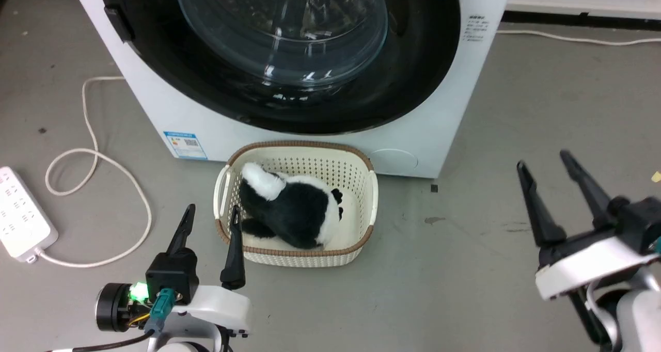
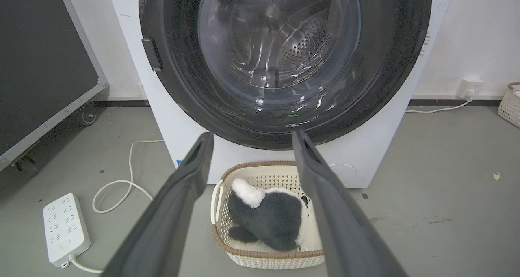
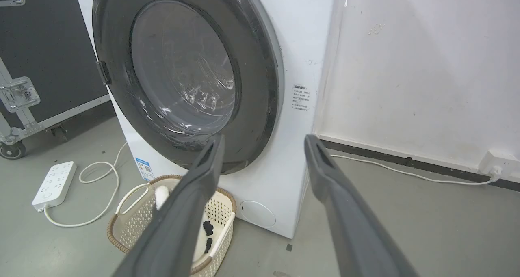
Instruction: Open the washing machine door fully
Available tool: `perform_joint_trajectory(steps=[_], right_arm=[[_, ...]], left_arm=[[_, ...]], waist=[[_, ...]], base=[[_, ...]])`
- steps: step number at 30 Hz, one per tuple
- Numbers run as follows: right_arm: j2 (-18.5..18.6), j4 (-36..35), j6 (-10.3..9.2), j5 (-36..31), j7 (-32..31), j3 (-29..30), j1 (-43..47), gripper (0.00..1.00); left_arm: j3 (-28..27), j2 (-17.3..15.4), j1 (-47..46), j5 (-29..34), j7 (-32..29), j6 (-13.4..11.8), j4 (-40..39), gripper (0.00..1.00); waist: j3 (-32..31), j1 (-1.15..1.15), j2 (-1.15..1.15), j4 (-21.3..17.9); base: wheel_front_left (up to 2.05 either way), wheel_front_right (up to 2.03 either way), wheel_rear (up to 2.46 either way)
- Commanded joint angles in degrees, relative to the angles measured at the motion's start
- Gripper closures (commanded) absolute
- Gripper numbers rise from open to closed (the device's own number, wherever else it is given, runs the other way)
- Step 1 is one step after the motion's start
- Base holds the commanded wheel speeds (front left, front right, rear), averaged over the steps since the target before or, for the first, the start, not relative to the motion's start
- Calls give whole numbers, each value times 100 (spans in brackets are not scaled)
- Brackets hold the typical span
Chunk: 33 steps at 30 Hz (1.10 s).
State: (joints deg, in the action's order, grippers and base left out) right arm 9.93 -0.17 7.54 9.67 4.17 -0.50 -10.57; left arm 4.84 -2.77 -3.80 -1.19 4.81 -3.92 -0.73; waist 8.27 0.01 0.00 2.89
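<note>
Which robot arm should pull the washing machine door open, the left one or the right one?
Probably the left. The washing machine door is shut, and its small black tab sits on the robot's left side, nearer the open left gripper. The right gripper hangs far to the right.

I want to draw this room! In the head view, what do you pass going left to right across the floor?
Power strip → white cable loop → basket holding a black-and-white plush toy → right gripper, open.
</note>
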Motion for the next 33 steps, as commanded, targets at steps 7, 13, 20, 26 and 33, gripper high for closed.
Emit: perform_joint_trajectory(steps=[7,13,20,26,33], right_arm=[[235,95,-2,578,-55,22,-634,0],[392,183,-2,905,-130,29,-1096,100],[377,459,-3,1594,-382,72,-1670,100],[385,886,-3,2181,-732,216,-2231,100],[359,1509,-3,3132,-1346,430,-3090,100]], left_arm=[[108,-5,-173,-49,139,-111,-61,0],[189,-5,-252,-66,211,-182,-93,0],[255,-6,-301,-77,295,-275,-135,0],[313,-6,-375,-76,367,-343,-177,0],[462,-7,-473,-112,474,-457,-215,0]], waist=[[210,-1,0,114],[382,-1,0,195],[607,-1,0,255],[821,-1,0,310],[1120,-1,0,436]], base=[[0,0,0],[0,0,0],[0,0,0],[0,0,0],[0,0,0]])
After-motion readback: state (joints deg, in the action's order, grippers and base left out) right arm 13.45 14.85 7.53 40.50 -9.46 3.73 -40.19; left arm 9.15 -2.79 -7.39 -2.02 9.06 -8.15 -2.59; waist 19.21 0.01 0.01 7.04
